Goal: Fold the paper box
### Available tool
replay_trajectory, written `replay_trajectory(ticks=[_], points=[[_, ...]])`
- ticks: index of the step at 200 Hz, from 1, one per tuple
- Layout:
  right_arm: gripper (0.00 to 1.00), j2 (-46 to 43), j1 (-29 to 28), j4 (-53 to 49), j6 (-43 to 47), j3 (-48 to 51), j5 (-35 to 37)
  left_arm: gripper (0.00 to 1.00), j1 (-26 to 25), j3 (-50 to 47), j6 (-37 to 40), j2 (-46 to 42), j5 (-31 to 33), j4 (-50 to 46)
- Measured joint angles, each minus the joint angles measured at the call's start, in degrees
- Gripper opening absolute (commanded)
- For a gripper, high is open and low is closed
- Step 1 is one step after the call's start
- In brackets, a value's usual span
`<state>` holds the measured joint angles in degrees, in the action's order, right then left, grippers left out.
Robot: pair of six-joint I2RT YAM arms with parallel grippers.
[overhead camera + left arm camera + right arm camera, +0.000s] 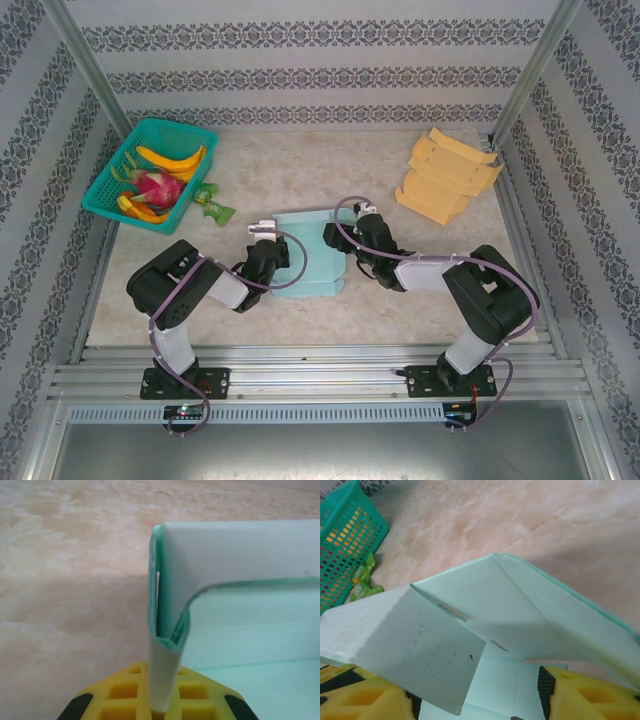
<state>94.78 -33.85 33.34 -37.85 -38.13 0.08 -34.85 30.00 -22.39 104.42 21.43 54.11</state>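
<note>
Left gripper [272,263] pinches the mint box [312,252] by its left wall, upright and folded double. Right gripper [363,250] is spread at the tilted right flap [445,645]. Box sits between both, half-formed. Bare table [300,165] ahead; basket [150,175] far left, orange stack [447,178] far right.

A robot test cell in a lab, not a lived-in room. The beige marble-patterned bench [300,160] is boxed in by low walls of grey ornamental striped wallpaper [320,40] hung on bare aluminium posts [85,60]. Two black-and-white robot arms [185,285] with loose cables are bolted to aluminium rails [320,380] at its near edge. The things laid out are staged props: a teal plastic mesh basket [180,127] of fruit, a stack of orange paper boxes [445,180], and a pale green paper box [305,235].
</note>
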Motion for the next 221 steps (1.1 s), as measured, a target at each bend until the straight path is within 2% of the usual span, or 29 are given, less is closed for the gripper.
replay_trajectory(ticks=[59, 140, 181, 221], points=[[0.64, 3.91, 0.13, -0.57, 3.39, -0.35, 1.09, 0.0, 0.02, -0.02, 0.0, 0.0, -0.42, 0.15], [0.65, 2.75, 0.37, -1.9, 4.9, 1.2, 6.73, 0.0, -0.02, -0.04, 0.0, 0.0, -0.42, 0.2], [0.62, 2.75, 0.57, -1.31, 4.92, 1.16, 3.39, 0.0, -0.02, -0.15, -0.2, 0.0, -0.42, 0.35], [0.6, 2.78, -2.4, -0.72, 6.12, -0.9, -1.53, 0.0, -0.02, -0.15, -0.22, 0.0, -0.44, 0.35]])
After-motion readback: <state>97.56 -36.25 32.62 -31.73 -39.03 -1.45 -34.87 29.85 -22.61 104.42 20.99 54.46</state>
